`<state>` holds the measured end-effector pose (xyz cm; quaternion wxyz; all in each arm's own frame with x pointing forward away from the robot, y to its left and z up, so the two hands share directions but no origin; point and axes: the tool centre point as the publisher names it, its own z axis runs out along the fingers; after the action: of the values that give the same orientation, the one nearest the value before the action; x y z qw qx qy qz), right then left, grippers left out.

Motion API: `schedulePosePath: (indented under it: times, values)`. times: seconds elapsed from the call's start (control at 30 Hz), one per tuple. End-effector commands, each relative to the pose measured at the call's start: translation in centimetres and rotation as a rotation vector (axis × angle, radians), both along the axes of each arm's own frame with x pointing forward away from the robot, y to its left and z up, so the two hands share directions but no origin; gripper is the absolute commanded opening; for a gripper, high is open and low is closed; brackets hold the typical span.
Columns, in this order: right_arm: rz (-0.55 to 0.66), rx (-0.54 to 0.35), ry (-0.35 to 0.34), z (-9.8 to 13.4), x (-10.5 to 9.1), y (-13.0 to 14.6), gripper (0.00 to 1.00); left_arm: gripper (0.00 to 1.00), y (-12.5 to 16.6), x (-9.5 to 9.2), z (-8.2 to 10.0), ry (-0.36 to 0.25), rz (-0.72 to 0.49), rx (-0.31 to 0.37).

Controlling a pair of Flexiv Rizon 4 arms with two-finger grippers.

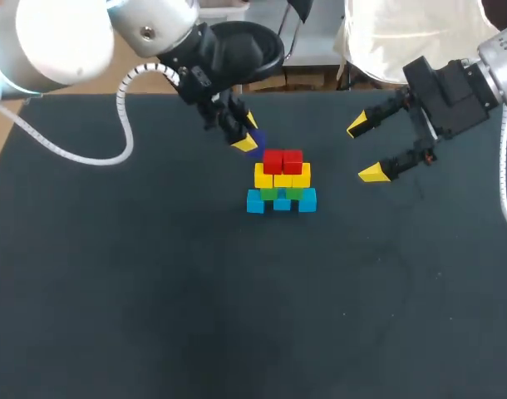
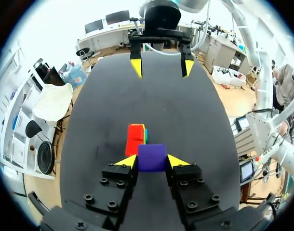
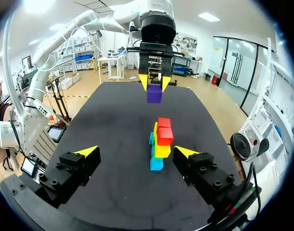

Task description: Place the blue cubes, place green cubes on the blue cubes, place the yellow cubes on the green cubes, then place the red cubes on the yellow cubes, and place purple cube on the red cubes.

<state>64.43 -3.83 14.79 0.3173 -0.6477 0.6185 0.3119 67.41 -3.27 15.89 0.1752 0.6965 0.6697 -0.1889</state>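
A stepped stack of cubes stands mid-table: blue cubes (image 1: 255,201) at the base, green cubes (image 1: 295,194) on them, yellow cubes (image 1: 282,175) above, two red cubes (image 1: 283,160) on top. My left gripper (image 1: 248,133) hangs just left of and above the red cubes, shut on the purple cube (image 2: 152,158), which shows between its yellow tips; the stack's red top (image 2: 135,136) lies just ahead of it. My right gripper (image 1: 364,148) stands wide open to the right of the stack, nothing between its fingers. From the right wrist view the purple cube (image 3: 154,93) hangs beyond the stack (image 3: 161,143).
The dark table (image 1: 154,291) carries nothing else besides the stack. A white coiled cable (image 1: 112,154) from my left arm loops over the table's back left.
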Motion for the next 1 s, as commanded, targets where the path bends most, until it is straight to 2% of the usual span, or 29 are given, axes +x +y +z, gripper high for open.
schedulePosePath:
  times: [0.03,0.07,0.2,0.8,0.93,1.0]
  values:
    - [-0.001,0.0,-0.001,0.0,-0.1,0.0,1.0,0.0,-0.4,-0.5,-0.4,-0.012,0.004,-0.052]
    - [-0.001,0.0,-0.001,0.0,-0.1,0.0,1.0,0.0,-0.8,-0.8,-0.4,-0.026,0.005,-0.045]
    - [-0.001,0.0,-0.001,0.0,-0.1,0.0,1.0,0.0,-1.3,-0.9,-0.7,-0.01,0.014,-0.043]
    - [-0.001,0.0,-0.001,0.0,-0.1,0.0,1.0,0.0,-1.3,-0.8,-0.7,-0.013,0.014,-0.035]
    - [-0.001,0.0,-0.001,0.0,-0.1,0.0,1.0,0.0,-2.3,-1.0,-1.1,0.044,0.042,-0.181]
    - [-0.001,0.0,-0.001,0.0,-0.1,0.0,1.0,0.0,-3.1,-0.9,-1.4,0.046,0.038,-0.169]
